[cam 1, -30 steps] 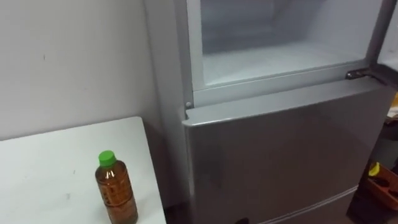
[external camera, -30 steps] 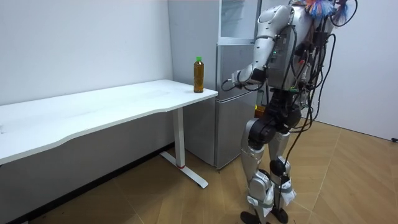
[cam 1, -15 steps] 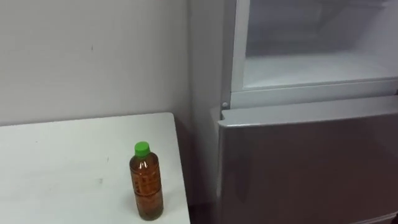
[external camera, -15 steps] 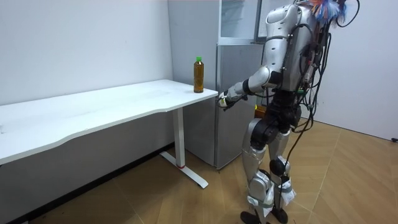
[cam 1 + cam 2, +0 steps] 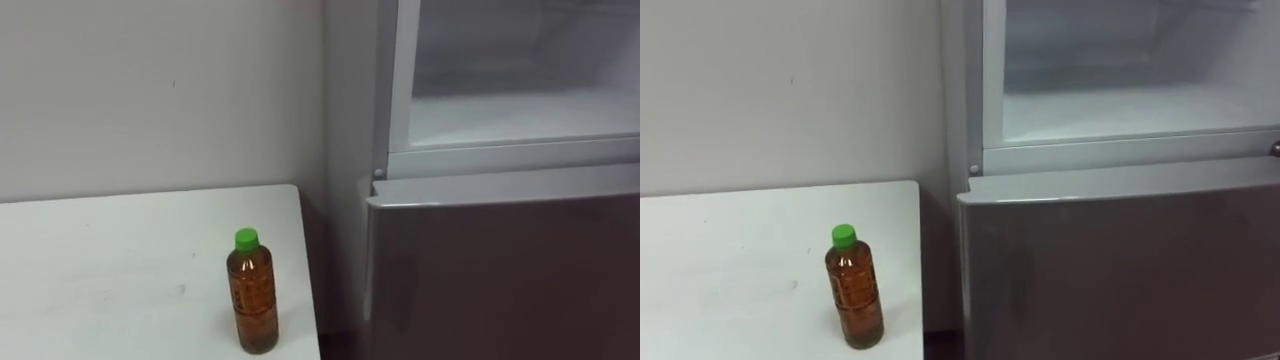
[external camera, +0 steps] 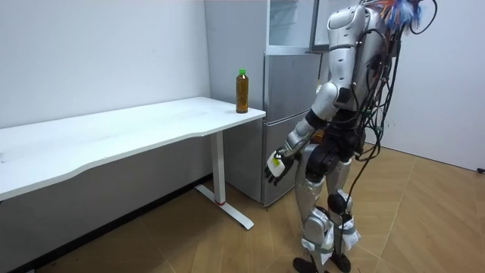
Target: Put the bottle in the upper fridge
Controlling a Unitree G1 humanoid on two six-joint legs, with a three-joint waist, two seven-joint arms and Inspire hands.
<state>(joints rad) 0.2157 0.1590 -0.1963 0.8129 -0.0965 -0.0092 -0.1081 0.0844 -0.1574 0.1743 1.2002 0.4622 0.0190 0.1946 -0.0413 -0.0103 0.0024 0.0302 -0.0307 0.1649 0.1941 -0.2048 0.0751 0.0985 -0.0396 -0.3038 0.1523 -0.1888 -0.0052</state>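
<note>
Room view: amber plastic bottle with green cap [image 6: 242, 91] stands upright at white worktop [image 6: 151, 123] corner, beside grey fridge [image 6: 282, 83]; left hand [image 6: 275, 167] hangs low, fingers relaxed, empty.

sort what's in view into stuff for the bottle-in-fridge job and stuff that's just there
For the job:
- bottle, upright, green cap on
- upper fridge compartment, open
- left robot hand, hanging low in front of the fridge

Just there:
- white table, under the bottle
- lower fridge door, closed
- wooden floor
</note>
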